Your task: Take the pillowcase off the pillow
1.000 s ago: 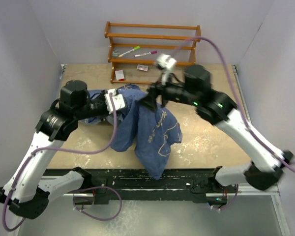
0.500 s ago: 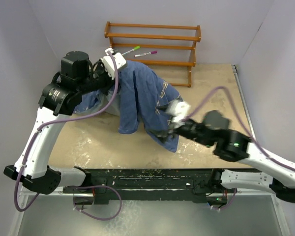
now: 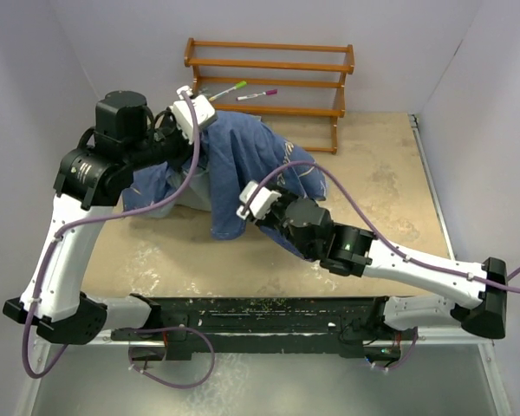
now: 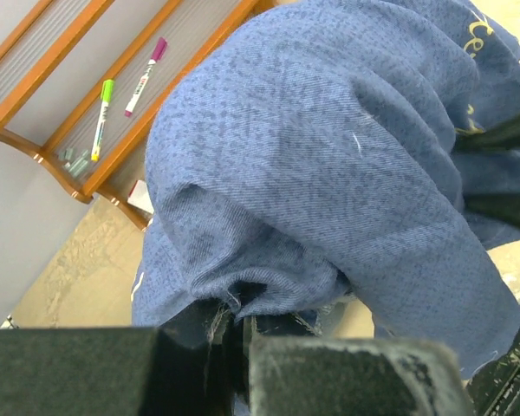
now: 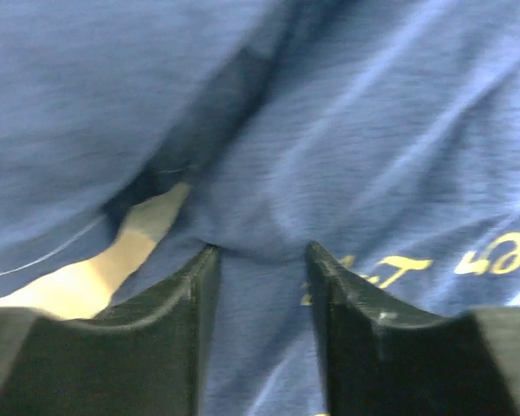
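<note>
The navy-blue pillowcase (image 3: 243, 160) with cream script hangs in a heap from my left gripper (image 3: 193, 111), which is raised at the back left. In the left wrist view the left gripper (image 4: 234, 334) is shut on a bunched fold of the pillowcase (image 4: 329, 173). My right gripper (image 3: 250, 206) is well above the table at the cloth's front side. In the right wrist view it (image 5: 258, 264) is open, its fingers (image 5: 186, 303) pressed against the pillowcase (image 5: 347, 130), with cloth lying between them. The pillow is hidden by the cloth; a cream patch (image 5: 143, 238) shows beneath a fold.
A wooden rack (image 3: 269, 65) stands against the back wall with a green marker (image 3: 230, 87) and a pink marker (image 3: 258, 93) on it. Grey walls close in both sides. The arms' black base rail (image 3: 269, 316) runs along the table's near edge.
My left gripper has risen toward the back, lifting the pillowcase with it. My right arm has dropped from high at the middle and come in against the cloth's front.
</note>
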`<state>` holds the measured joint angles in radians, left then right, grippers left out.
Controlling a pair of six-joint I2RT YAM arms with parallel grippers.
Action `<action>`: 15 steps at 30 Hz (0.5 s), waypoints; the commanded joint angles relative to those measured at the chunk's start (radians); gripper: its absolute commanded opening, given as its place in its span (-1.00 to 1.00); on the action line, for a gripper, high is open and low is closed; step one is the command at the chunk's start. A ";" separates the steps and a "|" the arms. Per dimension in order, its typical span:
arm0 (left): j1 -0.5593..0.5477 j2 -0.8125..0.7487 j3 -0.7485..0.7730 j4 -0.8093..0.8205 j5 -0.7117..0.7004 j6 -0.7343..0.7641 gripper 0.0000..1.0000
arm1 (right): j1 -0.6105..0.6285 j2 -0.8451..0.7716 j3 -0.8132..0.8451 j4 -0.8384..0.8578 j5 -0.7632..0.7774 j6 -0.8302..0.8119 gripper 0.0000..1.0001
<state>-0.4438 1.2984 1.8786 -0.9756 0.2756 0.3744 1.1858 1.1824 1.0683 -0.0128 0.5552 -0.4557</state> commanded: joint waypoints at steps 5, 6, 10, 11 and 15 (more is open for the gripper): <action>0.007 -0.108 0.032 0.056 0.083 0.008 -1.00 | -0.161 -0.050 0.173 0.091 -0.024 0.026 -1.00; 0.007 -0.113 0.030 0.050 0.088 0.011 -1.00 | -0.179 -0.058 0.196 0.090 -0.049 0.033 -1.00; 0.007 -0.128 0.019 0.025 0.110 0.043 -1.00 | -0.198 -0.070 0.251 0.075 -0.105 0.041 -1.00; 0.007 -0.135 0.015 0.017 0.121 0.055 -1.00 | -0.200 -0.070 0.266 0.066 -0.124 0.041 -1.00; 0.007 -0.158 -0.015 -0.033 0.194 0.115 -1.00 | -0.216 -0.069 0.339 0.045 -0.275 0.079 -1.00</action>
<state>-0.4385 1.1870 1.8679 -1.0489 0.3649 0.4175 0.9813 1.1248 1.3193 0.0040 0.4366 -0.4232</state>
